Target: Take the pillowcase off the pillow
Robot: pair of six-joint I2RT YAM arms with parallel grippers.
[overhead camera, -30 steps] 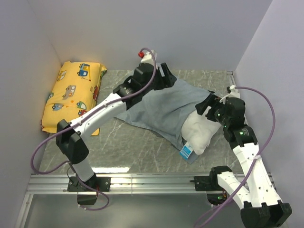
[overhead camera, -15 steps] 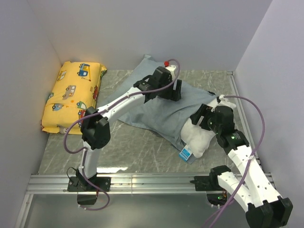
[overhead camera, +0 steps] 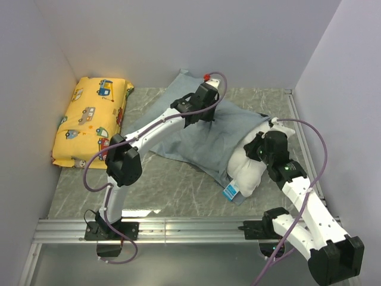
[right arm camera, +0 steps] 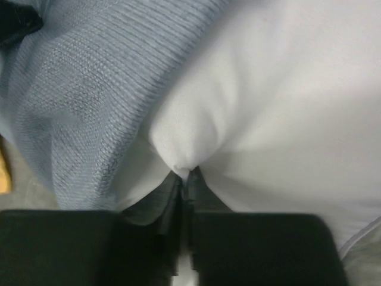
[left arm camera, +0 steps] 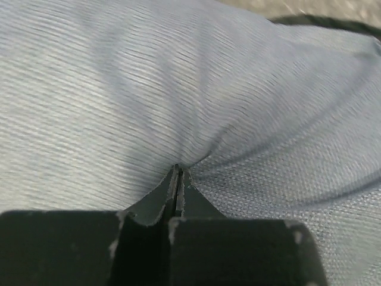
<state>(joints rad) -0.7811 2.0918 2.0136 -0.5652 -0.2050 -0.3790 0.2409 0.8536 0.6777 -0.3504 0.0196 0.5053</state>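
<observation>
Grey marbled tabletop point(overhead camera: 169, 179) between pale walls is your stage. At its far left, well apart from the work, lies the yellow cartoon-vehicle-print cushion point(overhead camera: 92, 119) (ignore it). Moving right, your left gripper point(left arm camera: 177, 176) has its jaws pressed together on a pinch of the soft blue-grey striped fabric pillowcase point(overhead camera: 199, 140), toward the cover's far end, and the cloth puckers into the fingertips. Right of that, the plump plain white pillow point(overhead camera: 250, 170) bulges out of the cover's open mouth, with a small blue-white tag point(overhead camera: 232, 190) at its near edge. Your right gripper point(right arm camera: 186, 176) has its jaws closed hard on a fold of that white fabric. You're mid-extraction, I judge, with part of the pillow seemingly sheathed. Next, draw the two grips apart: the left arm hauls the cover away leftward while the right arm anchors the pillow. Watch that neither pinch slips.
</observation>
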